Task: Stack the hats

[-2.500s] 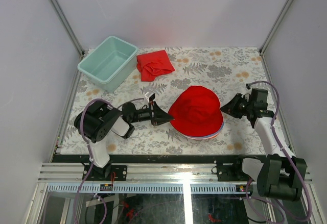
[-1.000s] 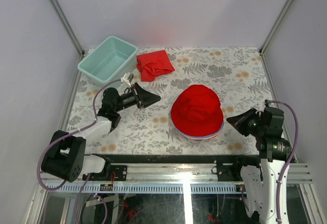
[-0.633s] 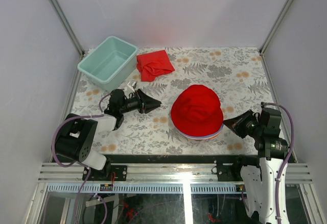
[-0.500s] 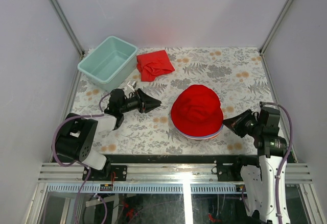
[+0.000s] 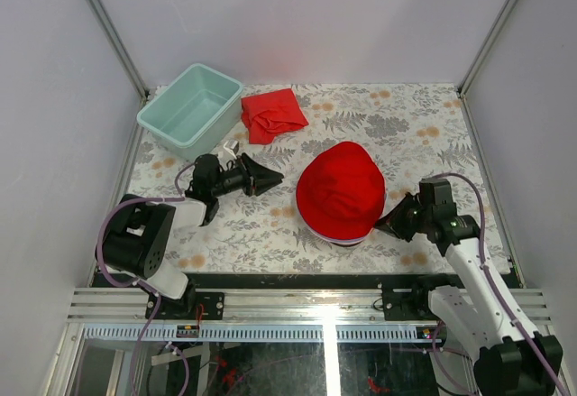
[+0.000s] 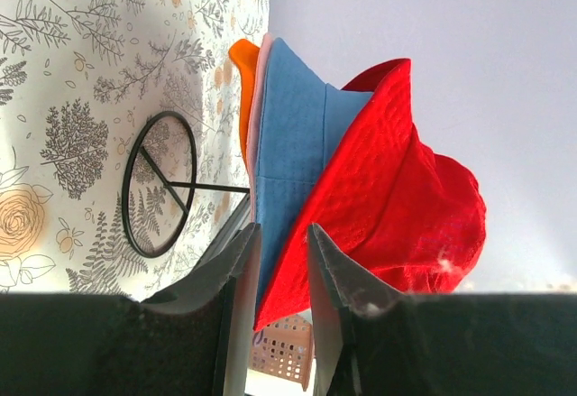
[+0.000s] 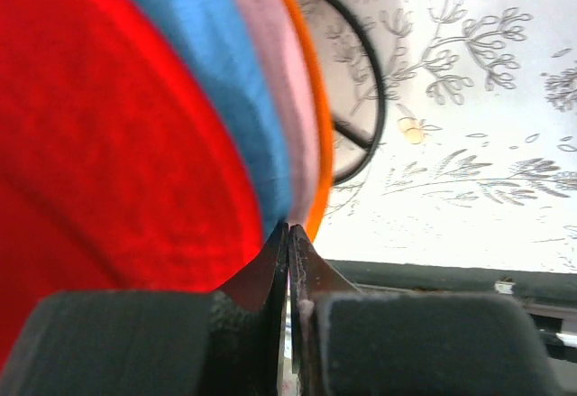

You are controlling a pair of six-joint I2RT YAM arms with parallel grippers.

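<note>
Your right gripper [image 5: 386,224] has come in from the near-right of the table [image 5: 433,125]. Its jaws are pressed together with nothing visibly between them, and its tips sit at the right edge of the stacked brims. The red hat [image 5: 341,193] on top has shifted slightly left and looks tipped up on that side. Beneath it the blue hat [image 6: 293,143], pink hat [image 7: 275,71] and orange hat [image 6: 243,62] fan out above the black wire stand [image 6: 160,184]. All four are piled mid-table, so I read this as a nudge to square the stack. Your left gripper [image 5: 276,178] has drawn back; it is slightly parted, empty and well apart from the hats.
</note>
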